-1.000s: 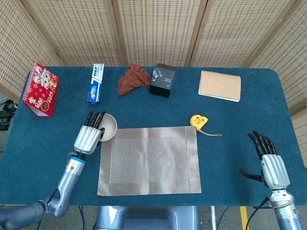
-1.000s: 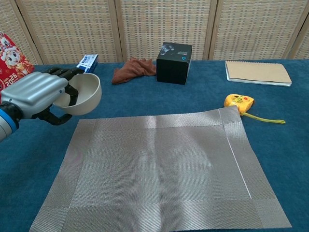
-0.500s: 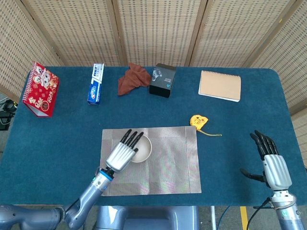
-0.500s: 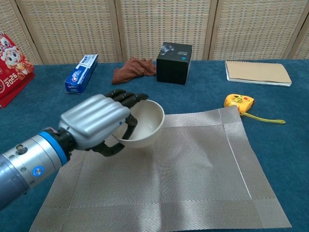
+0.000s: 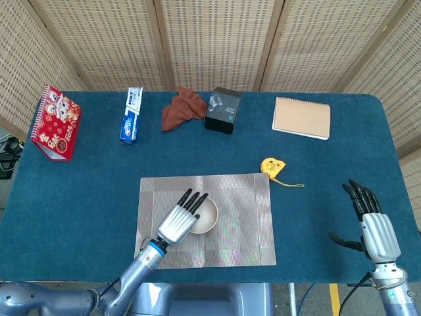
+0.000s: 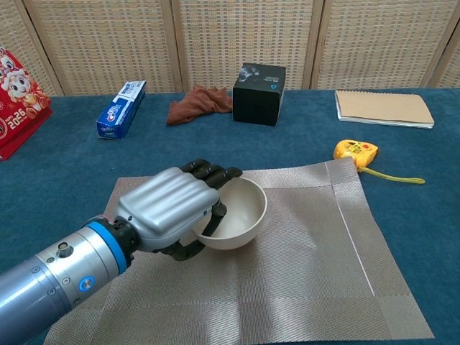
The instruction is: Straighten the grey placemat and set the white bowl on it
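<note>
- White bowl [image 5: 204, 214] found over the middle of the grey placemat [image 5: 247, 210], left of centre, opening upward; seen also in chest view [image 6: 237, 215].
- Held at its near-left rim by the left hand [image 5: 179, 221], fingers [image 6: 208, 172] hooked over the rim and thumb underneath; same hand noted in chest view [image 6: 169, 208].
- Could not be told whether the bowl's base rested on the mat or hung just above it.
- Grey placemat lay flat and roughly square to the table edge, edges running parallel with the near edge of the blue table [image 5: 72, 197].
- Right hand [image 5: 373, 227] observed well apart at the near right corner of the table, fingers apart and extended, thumb out to the side, grasping nothing; outside the chest view.
- Yellow tape measure [image 5: 272, 166] lay just beyond the mat's far right corner, its tape trailing to the right.
- Along the far side, left to right: red calendar [image 5: 55, 123] standing at the left edge, toothpaste box [image 5: 132, 114] lying flat, brown cloth [image 5: 182, 108] crumpled, black box [image 5: 223, 110] just beside the cloth, tan notebook [image 5: 302, 117] lying flat towards the right.
- All far-side items well apart from the mat.
- Woven screen panels [image 5: 210, 39] stood behind the table.
</note>
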Controlling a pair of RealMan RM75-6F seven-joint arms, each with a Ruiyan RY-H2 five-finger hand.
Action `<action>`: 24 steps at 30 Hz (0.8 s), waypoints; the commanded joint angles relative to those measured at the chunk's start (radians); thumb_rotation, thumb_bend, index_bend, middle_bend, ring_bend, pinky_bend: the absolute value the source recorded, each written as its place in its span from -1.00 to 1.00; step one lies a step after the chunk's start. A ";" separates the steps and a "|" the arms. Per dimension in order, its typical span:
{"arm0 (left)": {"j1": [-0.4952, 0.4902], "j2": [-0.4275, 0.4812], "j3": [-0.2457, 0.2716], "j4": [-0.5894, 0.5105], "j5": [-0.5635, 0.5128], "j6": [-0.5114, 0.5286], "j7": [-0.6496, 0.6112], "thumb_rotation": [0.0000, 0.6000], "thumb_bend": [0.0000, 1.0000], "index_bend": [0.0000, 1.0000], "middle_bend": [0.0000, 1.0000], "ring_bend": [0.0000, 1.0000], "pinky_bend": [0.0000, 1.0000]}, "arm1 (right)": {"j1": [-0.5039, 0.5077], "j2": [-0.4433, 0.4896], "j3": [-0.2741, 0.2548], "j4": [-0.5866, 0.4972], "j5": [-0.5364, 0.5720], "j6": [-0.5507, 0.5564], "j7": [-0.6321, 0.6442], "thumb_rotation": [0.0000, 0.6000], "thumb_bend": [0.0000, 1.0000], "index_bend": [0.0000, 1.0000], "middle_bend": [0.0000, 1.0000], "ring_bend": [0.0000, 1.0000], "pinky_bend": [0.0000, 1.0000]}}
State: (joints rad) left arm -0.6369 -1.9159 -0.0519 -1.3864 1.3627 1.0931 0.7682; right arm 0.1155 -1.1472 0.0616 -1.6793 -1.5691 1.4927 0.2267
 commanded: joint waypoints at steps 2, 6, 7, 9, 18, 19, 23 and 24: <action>0.004 0.007 -0.002 -0.010 -0.007 -0.001 0.000 1.00 -0.32 -0.29 -1.00 -1.00 -1.00 | 0.000 0.000 0.000 0.000 0.000 0.000 -0.001 1.00 -0.64 -0.86 -1.00 -1.00 -1.00; 0.007 0.023 -0.002 -0.025 -0.008 0.002 0.001 1.00 -0.43 -0.55 -1.00 -1.00 -1.00 | 0.000 -0.003 0.000 0.002 0.000 0.001 -0.004 1.00 -0.64 -0.86 -1.00 -1.00 -1.00; 0.009 0.030 -0.003 -0.032 -0.008 0.006 -0.001 1.00 -0.45 -0.62 -1.00 -1.00 -1.00 | 0.001 -0.004 0.000 0.003 0.000 -0.001 -0.006 1.00 -0.64 -0.86 -1.00 -1.00 -1.00; 0.013 0.043 -0.003 -0.046 -0.007 0.012 -0.007 1.00 -0.45 -0.69 -1.00 -1.00 -1.00 | 0.002 -0.007 -0.001 0.003 -0.001 -0.002 -0.009 1.00 -0.64 -0.87 -1.00 -1.00 -1.00; 0.050 0.136 0.002 -0.131 0.073 0.112 -0.091 1.00 -0.45 -0.73 -1.00 -1.00 -1.00 | 0.000 -0.011 -0.004 0.003 -0.007 0.002 -0.017 1.00 -0.64 -0.88 -1.00 -1.00 -1.00; 0.058 0.153 0.003 -0.136 0.088 0.134 -0.095 1.00 -0.45 -0.73 -1.00 -1.00 -1.00 | 0.000 -0.011 -0.004 0.003 -0.007 0.003 -0.018 1.00 -0.64 -0.88 -1.00 -1.00 -1.00; 0.117 0.254 0.012 -0.170 0.132 0.246 -0.122 1.00 -0.45 -0.73 -1.00 -1.00 -1.00 | 0.000 -0.014 -0.007 0.005 -0.011 0.003 -0.026 1.00 -0.64 -0.88 -1.00 -1.00 -1.00; 0.124 0.264 0.013 -0.173 0.133 0.255 -0.128 1.00 -0.45 -0.73 -1.00 -1.00 -1.00 | 0.000 -0.014 -0.007 0.005 -0.011 0.002 -0.028 1.00 -0.64 -0.88 -1.00 -1.00 -1.00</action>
State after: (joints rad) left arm -0.5433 -1.6903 -0.0445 -1.5393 1.4741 1.3082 0.6624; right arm 0.1153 -1.1611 0.0551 -1.6748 -1.5798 1.4955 0.1996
